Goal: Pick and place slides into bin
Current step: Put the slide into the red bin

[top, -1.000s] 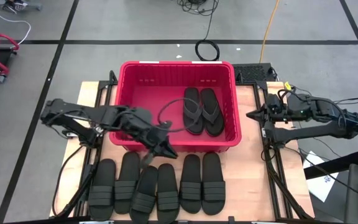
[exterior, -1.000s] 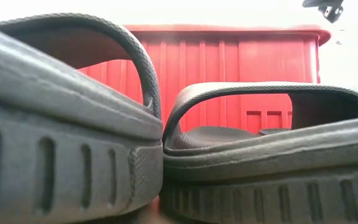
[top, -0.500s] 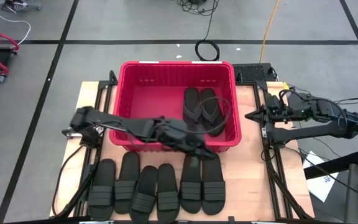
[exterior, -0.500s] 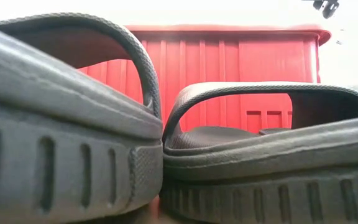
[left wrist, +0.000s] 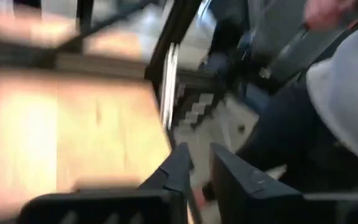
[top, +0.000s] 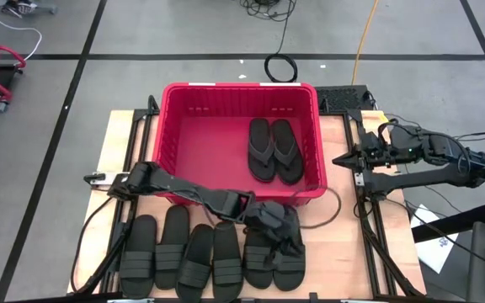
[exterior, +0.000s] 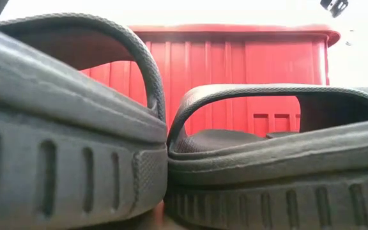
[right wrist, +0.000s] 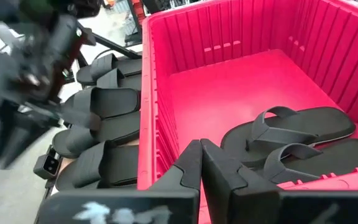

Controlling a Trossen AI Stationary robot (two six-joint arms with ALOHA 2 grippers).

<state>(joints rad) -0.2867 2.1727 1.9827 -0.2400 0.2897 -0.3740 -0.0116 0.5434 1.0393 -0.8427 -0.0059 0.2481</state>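
Left gripper: over the rightmost banded slides, fingers nearly together.
Right gripper: beside the bin, fingers pinched together, empty.

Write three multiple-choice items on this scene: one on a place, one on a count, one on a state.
1. Where is the left gripper?
A. inside the bin
B. over the table's row of slides, right end
C. off the table

2. How many slides lie in the bin?
A. two
B. four
C. none

3. What state are the right gripper's fingers in?
A. wide open
C. gripping a slide
B. shut, empty

Key: 1 B, the high view shows it above the band-strap slides; 2 A, one thong pair lies there; 3 B, the right wrist view shows fingers together, holding nothing.
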